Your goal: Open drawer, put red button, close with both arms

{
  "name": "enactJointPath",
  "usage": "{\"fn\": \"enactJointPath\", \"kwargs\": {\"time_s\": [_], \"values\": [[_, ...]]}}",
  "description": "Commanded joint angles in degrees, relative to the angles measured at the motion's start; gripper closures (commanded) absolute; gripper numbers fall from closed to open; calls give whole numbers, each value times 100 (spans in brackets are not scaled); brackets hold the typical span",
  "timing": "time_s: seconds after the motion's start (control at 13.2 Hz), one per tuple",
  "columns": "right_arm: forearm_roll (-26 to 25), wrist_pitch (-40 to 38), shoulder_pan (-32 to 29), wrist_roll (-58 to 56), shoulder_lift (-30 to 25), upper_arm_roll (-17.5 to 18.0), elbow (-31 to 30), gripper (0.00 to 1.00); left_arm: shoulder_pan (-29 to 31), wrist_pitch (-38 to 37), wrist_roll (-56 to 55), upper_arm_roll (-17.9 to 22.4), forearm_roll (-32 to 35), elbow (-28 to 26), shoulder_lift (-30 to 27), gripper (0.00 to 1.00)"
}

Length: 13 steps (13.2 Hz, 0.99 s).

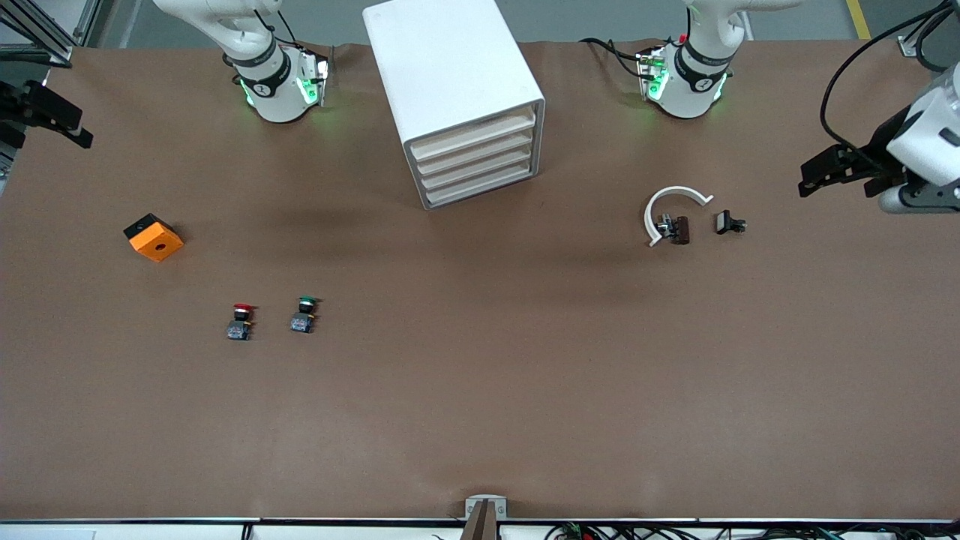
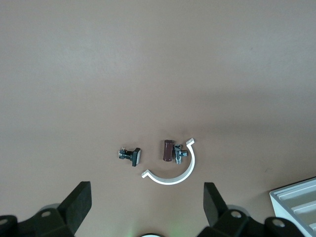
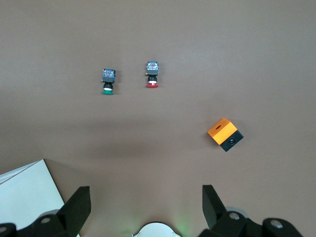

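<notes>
The white cabinet (image 1: 450, 67) stands between the two arm bases, and its top drawer (image 1: 474, 133) is pushed in like the three below it. The red button (image 1: 240, 321) lies on the table nearer to the front camera, toward the right arm's end, beside a green button (image 1: 303, 315). In the right wrist view the red button (image 3: 152, 74) is well clear of my open, empty right gripper (image 3: 146, 200). The right gripper (image 1: 75, 124) hangs over the table's edge at its own end. My left gripper (image 1: 814, 174) hangs open and empty over the other end (image 2: 147, 197).
An orange and black box (image 1: 154, 237) lies toward the right arm's end. A white C-shaped clip (image 1: 671, 210), a small brown part (image 1: 679, 229) and a black part (image 1: 729, 223) lie toward the left arm's end, under the left gripper's view.
</notes>
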Motion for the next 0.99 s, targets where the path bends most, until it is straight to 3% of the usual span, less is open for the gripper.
{"fn": "enactJointPath", "kwargs": {"time_s": [0.0, 0.23, 0.38, 0.91], "values": [[-18, -41, -134, -74, 264, 80, 249, 0, -31, -47, -172, -25, 68, 104, 439, 0], [-446, -15, -73, -65, 545, 88, 345, 0, -111, 234, -365, -121, 24, 69, 897, 0], [-493, -32, -99, -74, 904, 88, 354, 0, -242, 515, -654, -130, 24, -10, 1117, 0], [-466, -50, -56, 22, 1161, 97, 319, 0, -708, 1052, -2726, -130, 15, -45, 1618, 0]]}}
